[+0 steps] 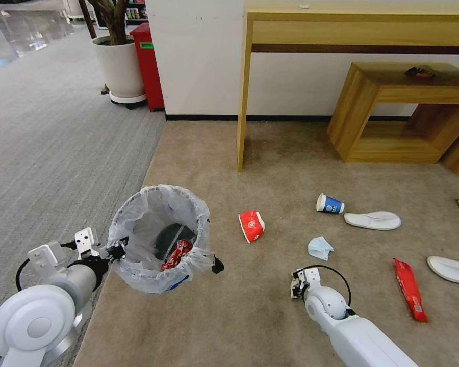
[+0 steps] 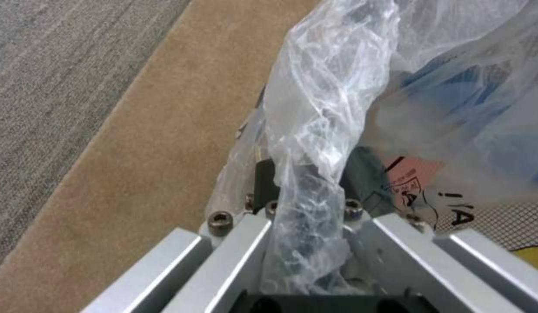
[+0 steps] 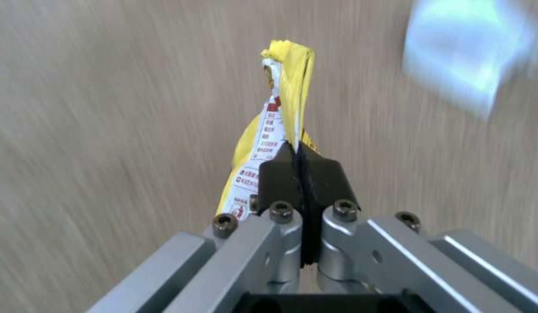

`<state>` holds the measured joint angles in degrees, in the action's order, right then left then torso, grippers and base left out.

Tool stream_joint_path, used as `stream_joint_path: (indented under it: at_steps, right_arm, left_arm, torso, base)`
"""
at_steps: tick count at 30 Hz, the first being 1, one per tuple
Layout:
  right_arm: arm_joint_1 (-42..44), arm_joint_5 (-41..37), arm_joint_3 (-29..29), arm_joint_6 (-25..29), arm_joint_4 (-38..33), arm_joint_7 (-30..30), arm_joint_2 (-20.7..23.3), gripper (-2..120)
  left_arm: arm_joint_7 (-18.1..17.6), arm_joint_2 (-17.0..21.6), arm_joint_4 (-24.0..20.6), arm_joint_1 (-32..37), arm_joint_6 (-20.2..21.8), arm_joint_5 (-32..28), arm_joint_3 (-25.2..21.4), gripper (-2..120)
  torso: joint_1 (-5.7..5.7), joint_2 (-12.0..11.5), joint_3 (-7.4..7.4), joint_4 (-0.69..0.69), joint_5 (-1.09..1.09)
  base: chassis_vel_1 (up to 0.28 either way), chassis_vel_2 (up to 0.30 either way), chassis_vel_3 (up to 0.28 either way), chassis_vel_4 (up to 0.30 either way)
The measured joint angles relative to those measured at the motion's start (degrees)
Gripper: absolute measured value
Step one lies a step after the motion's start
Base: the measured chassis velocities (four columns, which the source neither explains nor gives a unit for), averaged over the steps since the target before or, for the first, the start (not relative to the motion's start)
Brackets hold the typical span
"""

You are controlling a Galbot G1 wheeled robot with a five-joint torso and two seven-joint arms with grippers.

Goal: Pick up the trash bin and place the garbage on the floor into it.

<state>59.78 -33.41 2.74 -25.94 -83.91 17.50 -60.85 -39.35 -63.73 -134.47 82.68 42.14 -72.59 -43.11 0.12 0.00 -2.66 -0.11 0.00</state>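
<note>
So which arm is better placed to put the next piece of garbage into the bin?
The right. Its gripper is already shut on a yellow wrapper, over the floor beside the trash bin. The left gripper is busy holding the bin's rim.

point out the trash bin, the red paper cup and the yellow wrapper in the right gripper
trash bin (image 1: pixel 137 265), head view, on its bag-covered outer wall
red paper cup (image 1: pixel 251 226), head view, on its side wall as it lies on the carpet
yellow wrapper (image 3: pixel 283 87), right wrist view, on the upper folded part above the fingers
</note>
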Motion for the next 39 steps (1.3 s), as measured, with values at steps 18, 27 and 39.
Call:
stream_joint_path:
  at_steps: [18, 27, 39]
  right_arm:
    - [-4.8, -14.0, 3.9, 39.8, -12.6, -42.6, 4.7, 0]
    - [-7.3, -16.2, -1.3, 42.1, -16.8, -50.6, 3.6, 0]
    - [-8.7, -14.9, -7.2, 42.2, -16.9, -54.4, 1.7, 0]
  left_arm:
    - [1.3, 3.2, 2.2, 0.9, 0.0, 1.2, 4.7, 0]
    - [1.8, 3.6, 4.0, -0.3, 0.0, 0.9, 8.1, 0]
    - [2.4, 2.2, 6.1, -2.8, 0.0, 0.1, 10.7, 0]
  torso:
    - [0.00, 0.0, 0.00, 0.01, -0.01]
    - [0.00, 0.0, 0.00, 0.01, -0.01]
    - [0.00, 0.0, 0.00, 0.01, 0.00]
  base:
    - [0.000, 0.000, 0.000, 0.000]
    - [0.000, 0.000, 0.000, 0.000]
    - [0.000, 0.000, 0.000, 0.000]
